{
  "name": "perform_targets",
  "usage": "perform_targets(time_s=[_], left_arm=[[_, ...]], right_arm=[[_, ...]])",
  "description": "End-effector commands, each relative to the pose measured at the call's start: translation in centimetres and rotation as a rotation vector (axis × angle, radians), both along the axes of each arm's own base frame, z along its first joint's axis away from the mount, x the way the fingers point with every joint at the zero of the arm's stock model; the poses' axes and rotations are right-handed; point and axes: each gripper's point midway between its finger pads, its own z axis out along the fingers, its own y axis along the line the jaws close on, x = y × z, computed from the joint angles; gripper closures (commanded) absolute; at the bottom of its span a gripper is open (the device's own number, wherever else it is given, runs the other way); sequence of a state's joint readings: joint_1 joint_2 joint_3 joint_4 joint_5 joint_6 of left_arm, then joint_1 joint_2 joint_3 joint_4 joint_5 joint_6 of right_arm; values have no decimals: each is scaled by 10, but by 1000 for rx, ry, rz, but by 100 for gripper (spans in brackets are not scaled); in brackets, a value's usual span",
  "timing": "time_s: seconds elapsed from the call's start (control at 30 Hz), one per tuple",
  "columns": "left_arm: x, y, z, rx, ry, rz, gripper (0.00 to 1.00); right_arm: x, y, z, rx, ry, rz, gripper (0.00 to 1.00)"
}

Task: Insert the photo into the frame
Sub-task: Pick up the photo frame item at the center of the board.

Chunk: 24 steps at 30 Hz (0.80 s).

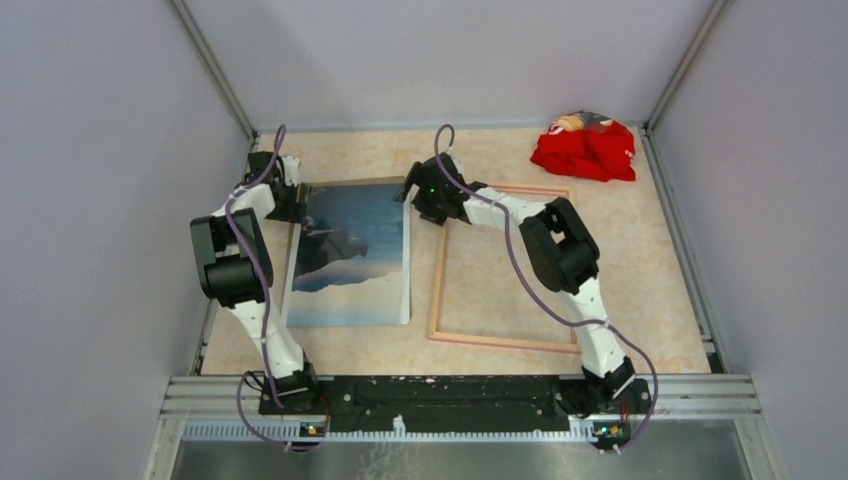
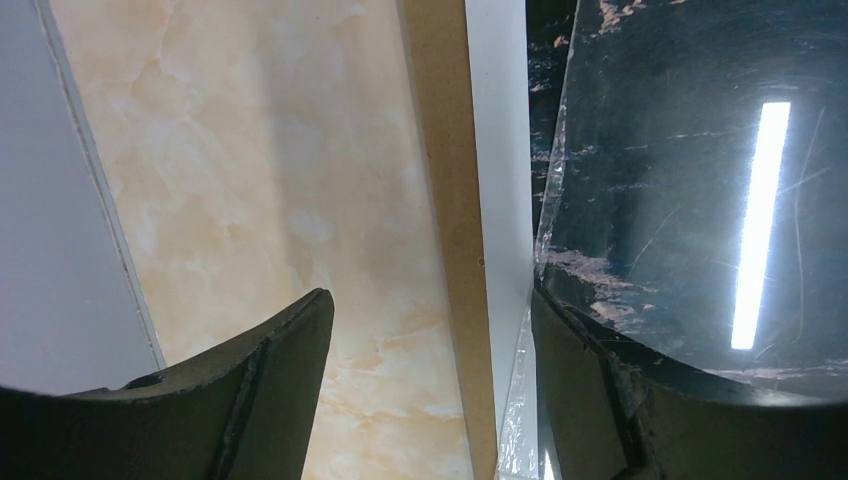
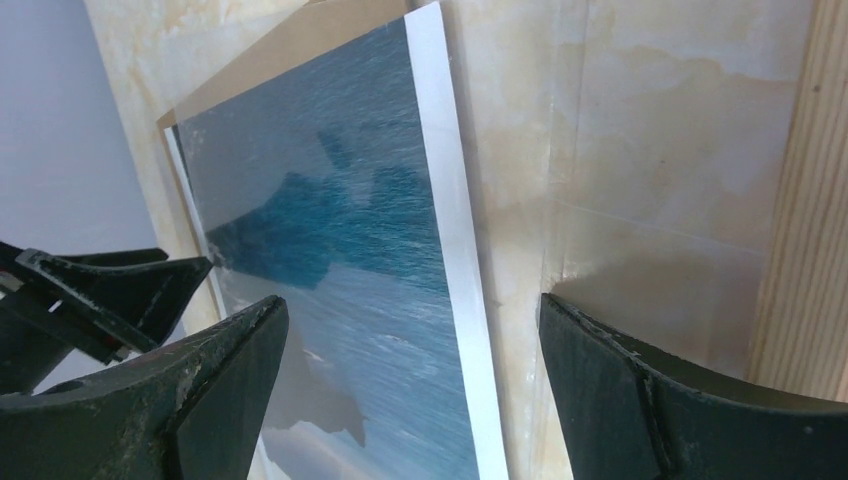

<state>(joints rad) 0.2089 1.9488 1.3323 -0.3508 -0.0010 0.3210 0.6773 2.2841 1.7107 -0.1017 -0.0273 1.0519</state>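
Straddling the far right corner of the photo (image 3: 340, 230), the right end effector (image 3: 412, 305) has its fingers spread wide and pinches nothing. The print's white right-hand edge runs between the two fingers. Just to this end effector's right lies the frame (image 1: 438, 285), pale wood showing, flat on the tabletop (image 1: 640, 300) with nothing inside it.

To its left, across the width of the print, the left end effector (image 1: 283, 200) is also spread and grips nothing. Its wrist view shows a finger on either side of the photo's left edge, where a strip of brown backing board (image 2: 450, 200) pokes out from underneath.

The photo lies picture-side up on that board. Its long axis runs from both end effectors back towards the arm bases, roughly parallel to the frame's long sides. On this showing the print must travel rightward, and the right arm is the nearer to the frame. A red cloth (image 1: 585, 150) lies well beyond, far right.
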Motion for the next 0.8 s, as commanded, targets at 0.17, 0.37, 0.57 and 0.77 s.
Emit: perform_targets(time_s=[0.17,0.37,0.57,0.77], left_arm=[[-30,-12,-36,24,135,-47,22],[-32,-15,-37,33,143,-62,23],[-34,-18,-40,36,153,-73,25],[-35,-21,-41,37,155,-84,26]], right_arm=[[-11,12,6,168,14,32,5],[-13,23,52,346,-77,75,5],[-18,30,87,462,-137,115,5],[-21,27,107,460,-187,126,5]])
